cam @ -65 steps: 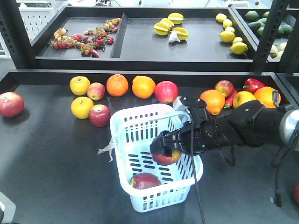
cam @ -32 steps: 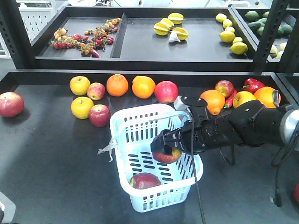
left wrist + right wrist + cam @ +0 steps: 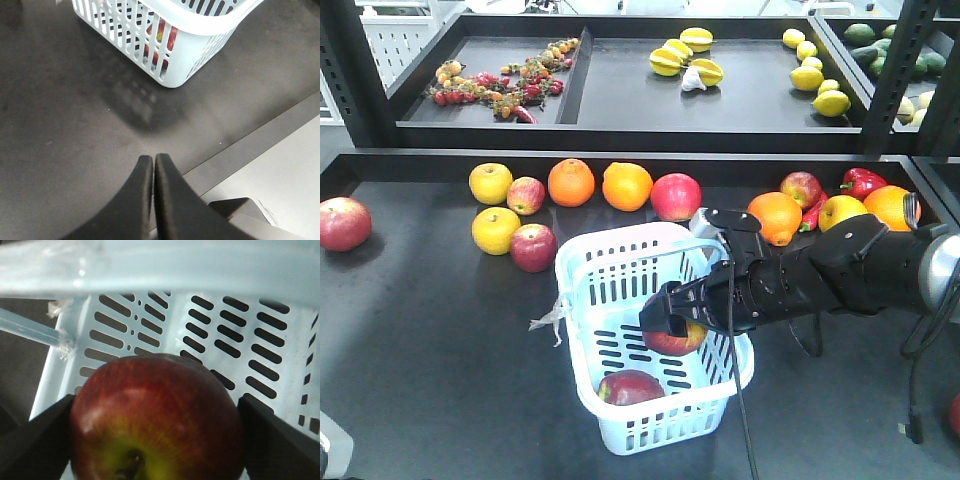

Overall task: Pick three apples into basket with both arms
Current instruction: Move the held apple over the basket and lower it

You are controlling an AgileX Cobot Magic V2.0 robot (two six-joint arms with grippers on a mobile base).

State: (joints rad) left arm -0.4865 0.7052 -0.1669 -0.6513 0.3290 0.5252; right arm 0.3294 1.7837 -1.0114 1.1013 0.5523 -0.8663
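The pale blue basket (image 3: pixel 665 428) stands on the dark table, and a dark red apple (image 3: pixel 630 387) lies on its floor. My right gripper (image 3: pixel 670 318) reaches in over the right rim, shut on a red apple (image 3: pixel 675 340) with a yellowish stem end. In the right wrist view this apple (image 3: pixel 157 415) fills the gap between both fingers (image 3: pixel 35 437), above the slotted basket floor (image 3: pixel 240 325). More red apples (image 3: pixel 534 247) lie on the table left of the basket. My left gripper (image 3: pixel 153 159) is shut and empty, low over the table near the basket corner (image 3: pixel 200 40).
A row of yellow apples (image 3: pixel 491 183), oranges (image 3: pixel 571 182) and red apples (image 3: pixel 676 196) lies behind the basket. Another orange (image 3: pixel 776 216) and a red pepper (image 3: pixel 862 183) sit by my right arm. A big red apple (image 3: pixel 343 223) lies far left. A shelf of fruit (image 3: pixel 686 60) stands behind.
The right gripper and its apple have edged very slightly left and down inside the basket. Nothing else has moved.
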